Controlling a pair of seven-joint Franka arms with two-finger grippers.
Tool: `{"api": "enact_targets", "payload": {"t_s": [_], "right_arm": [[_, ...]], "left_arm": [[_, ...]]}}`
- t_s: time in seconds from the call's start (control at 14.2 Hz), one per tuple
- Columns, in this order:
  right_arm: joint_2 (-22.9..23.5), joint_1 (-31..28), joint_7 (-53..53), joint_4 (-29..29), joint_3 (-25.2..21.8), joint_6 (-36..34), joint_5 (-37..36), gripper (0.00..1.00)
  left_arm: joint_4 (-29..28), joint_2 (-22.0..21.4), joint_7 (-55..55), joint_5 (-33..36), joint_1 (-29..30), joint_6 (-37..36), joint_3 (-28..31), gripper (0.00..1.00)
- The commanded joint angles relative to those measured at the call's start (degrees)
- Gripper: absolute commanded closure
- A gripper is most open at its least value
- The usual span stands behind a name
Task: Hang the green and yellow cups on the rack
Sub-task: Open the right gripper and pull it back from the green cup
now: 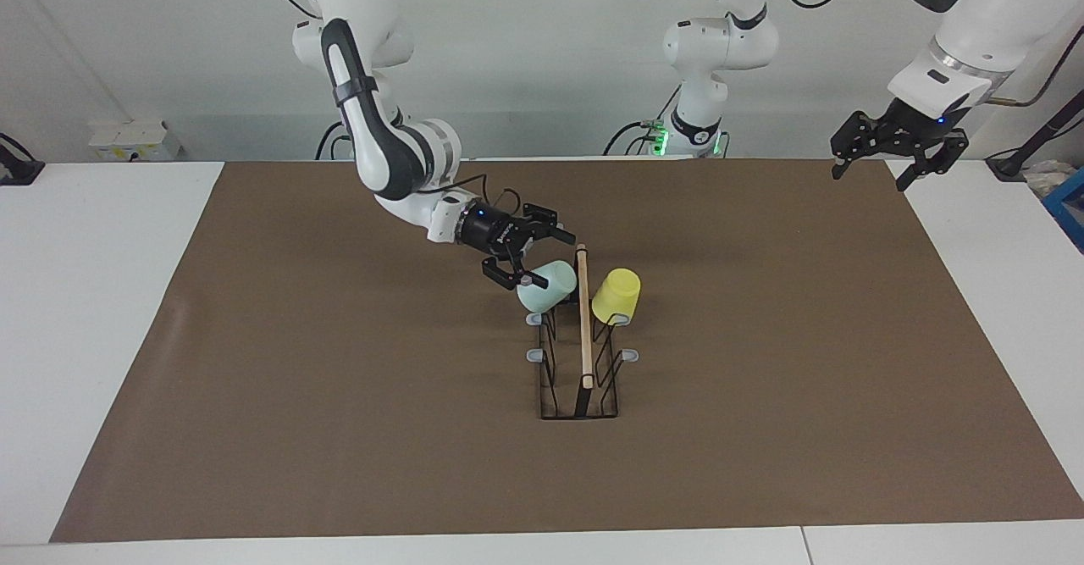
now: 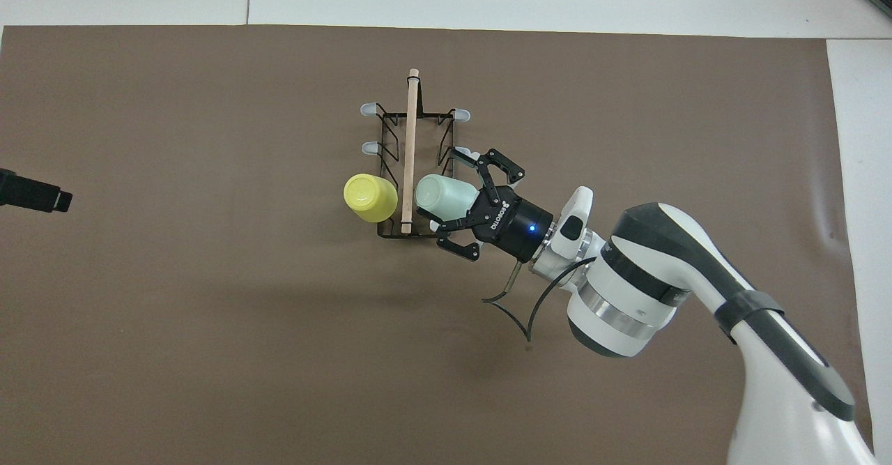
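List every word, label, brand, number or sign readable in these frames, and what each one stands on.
White lettering on the right gripper's black body, in the overhead view: "ROBOTIQ".
Green cup, yellow cup, rack, brown mat: no text visible.
Left gripper: no lettering can be made out.

Left tool [image 2: 31,194] cut by overhead frame edge — tip only, green cup's [image 1: 544,285] prong hidden
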Motion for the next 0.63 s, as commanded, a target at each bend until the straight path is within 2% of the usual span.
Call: {"api": "enact_targets", "payload": {"t_s": [0.0, 0.21, 0.56], "right_arm": [[-3.4, -0.8, 10.2, 1.5, 0.1, 3.9, -11.5, 0.00], [-5.6, -1.3, 16.6, 2.6, -0.9, 4.0, -20.1, 0.00], [-10.0, -4.5, 39.0, 6.7, -1.2, 2.9, -46.0, 0.00]], "left_arm": [[-0.1, -0.2, 0.4, 0.9, 0.7, -0.3, -0.6, 0.00], [-0.1, -0.3, 0.4, 0.9, 0.7, -0.3, -0.6, 0.00], [-0.1, -0.2, 0.4, 0.9, 0.7, -0.3, -0.6, 0.00]]}}
